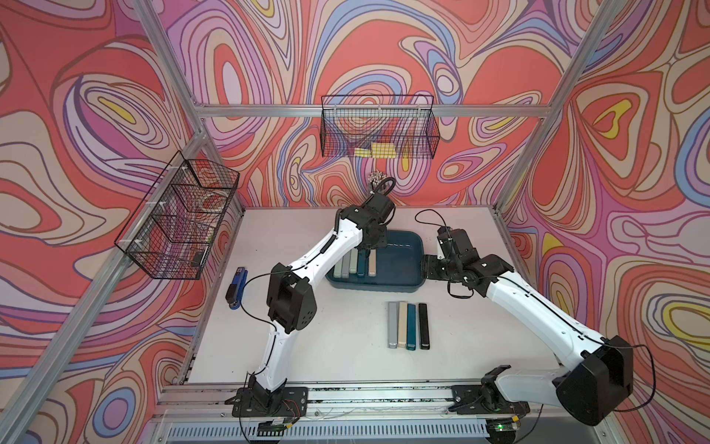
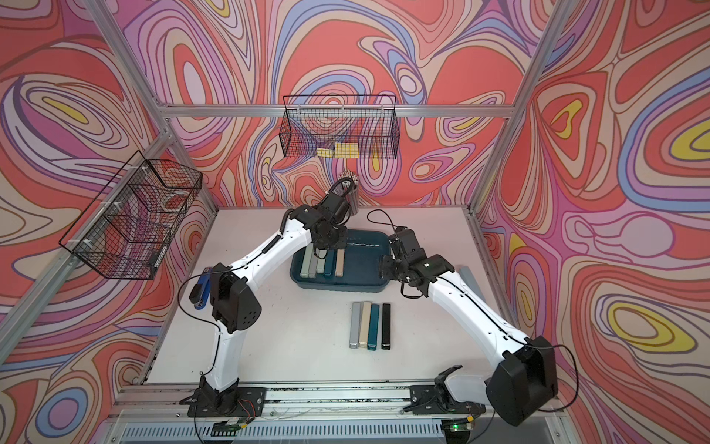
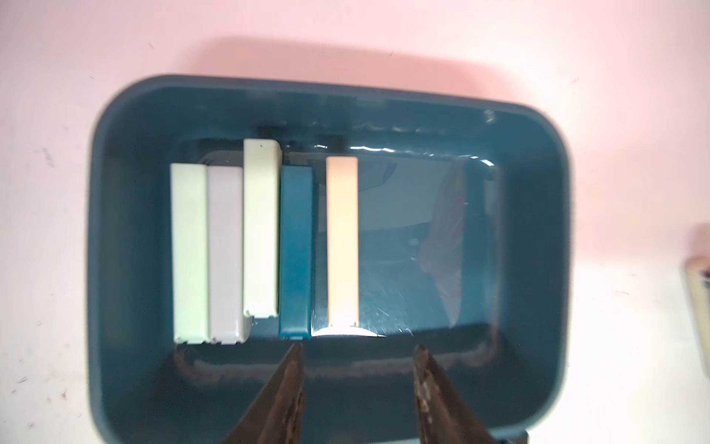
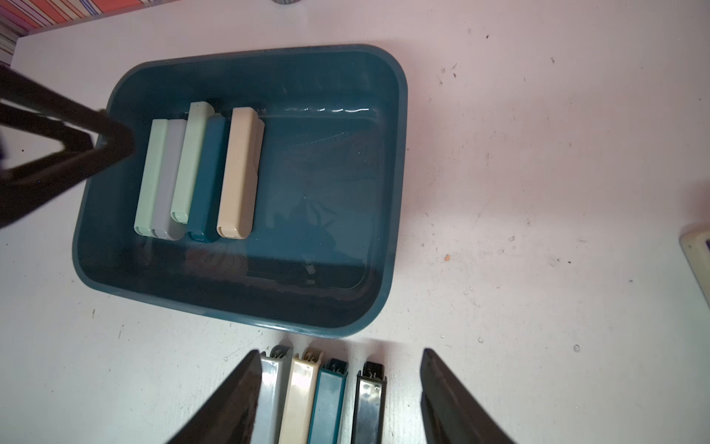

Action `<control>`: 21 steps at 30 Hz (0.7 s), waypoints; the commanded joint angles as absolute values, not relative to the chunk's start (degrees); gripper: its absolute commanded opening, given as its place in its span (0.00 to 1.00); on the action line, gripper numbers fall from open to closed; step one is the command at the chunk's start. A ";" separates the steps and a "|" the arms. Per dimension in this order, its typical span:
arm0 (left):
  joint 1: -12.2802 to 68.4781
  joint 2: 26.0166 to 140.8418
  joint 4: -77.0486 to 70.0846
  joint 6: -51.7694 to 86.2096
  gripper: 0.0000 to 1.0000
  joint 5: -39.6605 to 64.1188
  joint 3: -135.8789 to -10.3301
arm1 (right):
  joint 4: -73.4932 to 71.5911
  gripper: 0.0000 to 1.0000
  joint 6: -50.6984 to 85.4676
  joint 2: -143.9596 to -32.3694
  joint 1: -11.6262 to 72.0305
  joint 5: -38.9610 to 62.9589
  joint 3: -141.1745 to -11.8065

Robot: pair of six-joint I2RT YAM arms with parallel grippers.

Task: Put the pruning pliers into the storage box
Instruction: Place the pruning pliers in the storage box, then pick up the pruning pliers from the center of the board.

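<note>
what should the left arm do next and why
Probably move the left gripper from above the storage box to the next bar on the table: its jaws are open with nothing between them, the beige bar lies free inside, and four bars wait on the table.

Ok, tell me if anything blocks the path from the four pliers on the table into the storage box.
Nothing visible does. Bare table separates the four pliers from the storage box; its right half is free, with five pliers and the left gripper over its left side.
</note>
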State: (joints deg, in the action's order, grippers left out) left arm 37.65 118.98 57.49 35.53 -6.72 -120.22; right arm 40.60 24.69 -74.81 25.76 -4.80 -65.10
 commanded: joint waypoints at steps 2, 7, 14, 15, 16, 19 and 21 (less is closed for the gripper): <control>39.73 110.34 58.62 35.37 0.51 -7.64 -108.21 | 40.79 0.67 23.11 -75.53 25.84 -5.98 -68.19; 44.56 100.43 50.42 37.41 0.55 -4.89 -88.58 | 40.94 0.67 21.75 -76.53 25.89 -7.58 -69.93; 52.50 95.49 40.99 44.30 0.56 -0.61 -71.81 | 39.98 0.67 20.20 -78.75 25.86 -9.07 -71.29; 53.54 95.69 40.10 45.27 0.56 -0.04 -70.81 | 39.69 0.67 20.36 -79.00 25.86 -8.85 -71.23; 54.32 95.87 39.50 46.02 0.56 0.17 -70.23 | 39.38 0.67 20.54 -79.09 25.84 -8.58 -71.14; 56.52 96.88 37.34 47.82 0.56 1.07 -69.23 | 38.91 0.67 21.29 -79.35 25.89 -8.00 -70.71; 57.46 97.36 35.29 48.50 0.56 1.78 -68.69 | 38.77 0.67 21.71 -79.34 25.84 -7.76 -70.34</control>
